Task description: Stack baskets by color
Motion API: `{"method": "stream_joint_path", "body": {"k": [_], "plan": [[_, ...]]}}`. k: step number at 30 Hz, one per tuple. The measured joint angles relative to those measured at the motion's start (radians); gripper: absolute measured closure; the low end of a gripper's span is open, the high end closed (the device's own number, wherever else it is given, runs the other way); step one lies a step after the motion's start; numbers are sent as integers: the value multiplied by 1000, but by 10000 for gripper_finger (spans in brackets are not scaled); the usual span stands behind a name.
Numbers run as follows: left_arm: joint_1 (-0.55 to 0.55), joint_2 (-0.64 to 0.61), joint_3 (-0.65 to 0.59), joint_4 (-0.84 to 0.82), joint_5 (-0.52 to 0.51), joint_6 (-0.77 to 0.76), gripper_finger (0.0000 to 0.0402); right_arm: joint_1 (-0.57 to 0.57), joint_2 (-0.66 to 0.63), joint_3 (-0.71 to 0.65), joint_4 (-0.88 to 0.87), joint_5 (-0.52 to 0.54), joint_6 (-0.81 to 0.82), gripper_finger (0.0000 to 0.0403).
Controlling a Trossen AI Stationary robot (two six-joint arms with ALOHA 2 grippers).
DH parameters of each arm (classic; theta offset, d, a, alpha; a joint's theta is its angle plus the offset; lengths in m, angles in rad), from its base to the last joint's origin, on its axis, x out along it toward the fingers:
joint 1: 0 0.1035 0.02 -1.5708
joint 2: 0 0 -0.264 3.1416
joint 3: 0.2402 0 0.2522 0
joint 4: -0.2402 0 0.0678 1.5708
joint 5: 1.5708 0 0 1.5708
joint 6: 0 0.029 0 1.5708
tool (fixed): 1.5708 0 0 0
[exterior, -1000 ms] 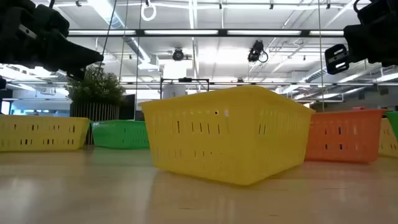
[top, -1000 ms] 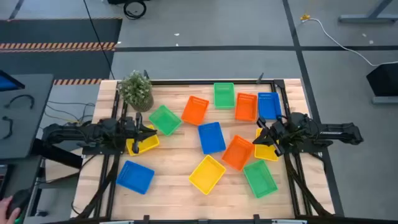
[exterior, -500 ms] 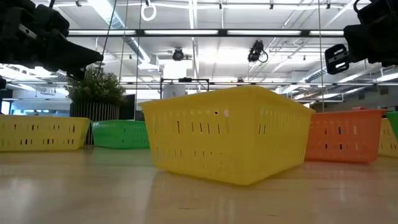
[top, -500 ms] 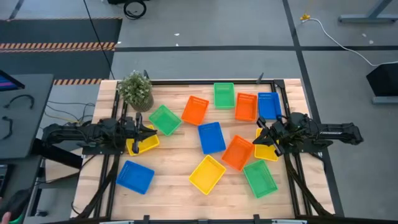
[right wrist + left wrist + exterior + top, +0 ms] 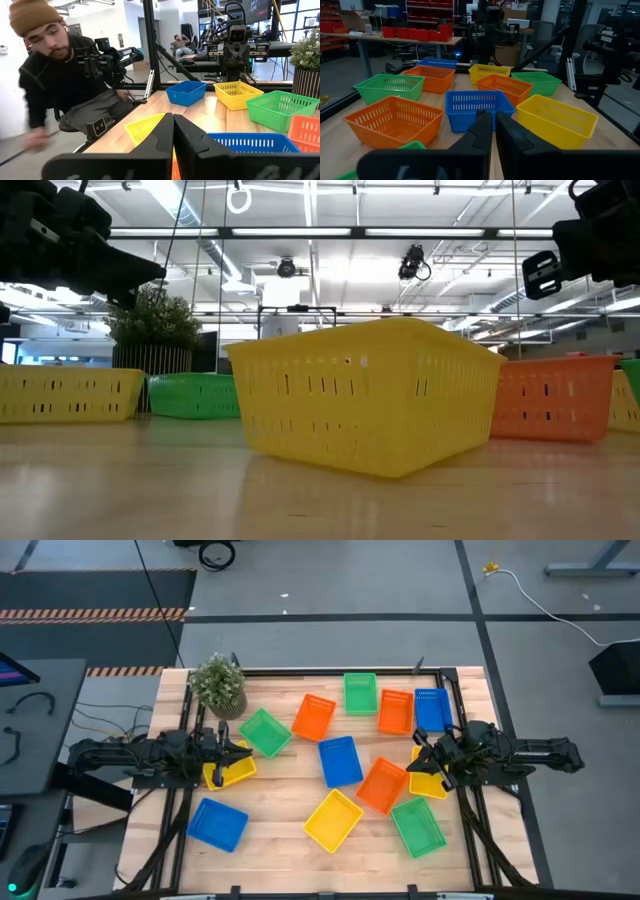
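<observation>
Several baskets in yellow, blue, green and orange lie singly on the wooden table, each on its base. My left gripper point(image 5: 247, 752) point(image 5: 492, 122) hovers shut at the table's left, over the rim of a yellow basket point(image 5: 228, 772) and pointing toward the middle, where a blue basket point(image 5: 477, 105) lies ahead of it. My right gripper point(image 5: 413, 762) point(image 5: 173, 120) hovers shut at the table's right, beside another yellow basket point(image 5: 428, 781). Neither gripper holds anything. In the low view a third yellow basket point(image 5: 365, 395) fills the middle and both arms show only at the top corners.
A potted plant point(image 5: 218, 685) stands at the far left corner. Near the middle lie a blue basket point(image 5: 340, 761), an orange one point(image 5: 382, 785) and a yellow one point(image 5: 333, 820). A person point(image 5: 55, 75) leans in beyond the table's edge. Bare wood shows along the near edge.
</observation>
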Motion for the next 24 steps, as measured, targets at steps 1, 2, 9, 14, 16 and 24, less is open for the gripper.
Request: {"method": "stream_joint_path", "body": {"k": [1,2,9,14,16,24], "plan": [[0,0,0,0,0,0,374,0,0,0,0,0,0,389],[0,0,0,0,0,0,373,0,0,0,0,0,0,389],[0,0,0,0,0,0,366,0,0,0,0,0,0,389],[0,0,0,0,0,0,373,0,0,0,0,0,0,389],[0,0,0,0,0,0,375,0,0,0,0,0,0,389],[0,0,0,0,0,0,370,0,0,0,28,36,8,389]]}}
